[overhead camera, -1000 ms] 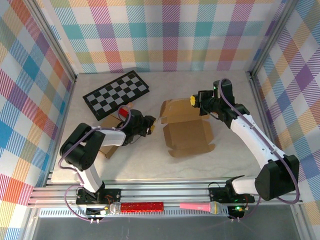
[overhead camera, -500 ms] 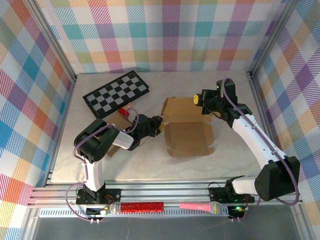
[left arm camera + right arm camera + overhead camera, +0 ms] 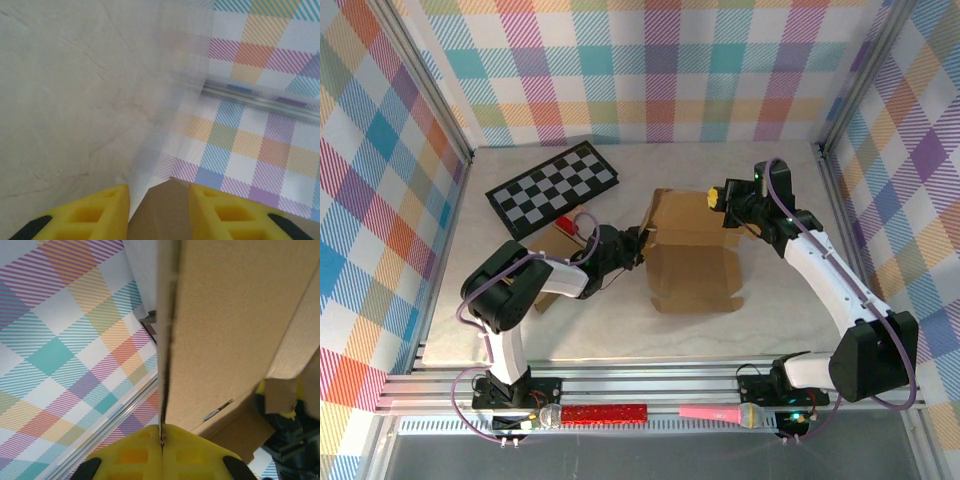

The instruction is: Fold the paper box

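Pinching one box flap, straddling another

At table centre, on the pale tabletop [image 3: 620, 335]: brown cardboard box [image 3: 692, 268], unfolded base flat, back panel raised, left flap lifted.

On the back panel's top right edge: right gripper [image 3: 718, 198], yellow fingers [image 3: 125, 455] clenched together on the thin cardboard edge, which shows edge-on in the right wrist view.

At the box's left flap: left gripper [image 3: 638, 243], yellow fingers [image 3: 95, 215] spread apart, released. Brown flap corner in the gap between them; contact with the pads impossible to tell.

Back left, well apart from the box: black-and-white folding checkerboard [image 3: 552, 187]. Just beside the left arm: small red object [image 3: 567, 225], too small to identify.

On the near aluminium rail: red glitter microphone [image 3: 605, 412] and pink microphone [image 3: 718, 412].
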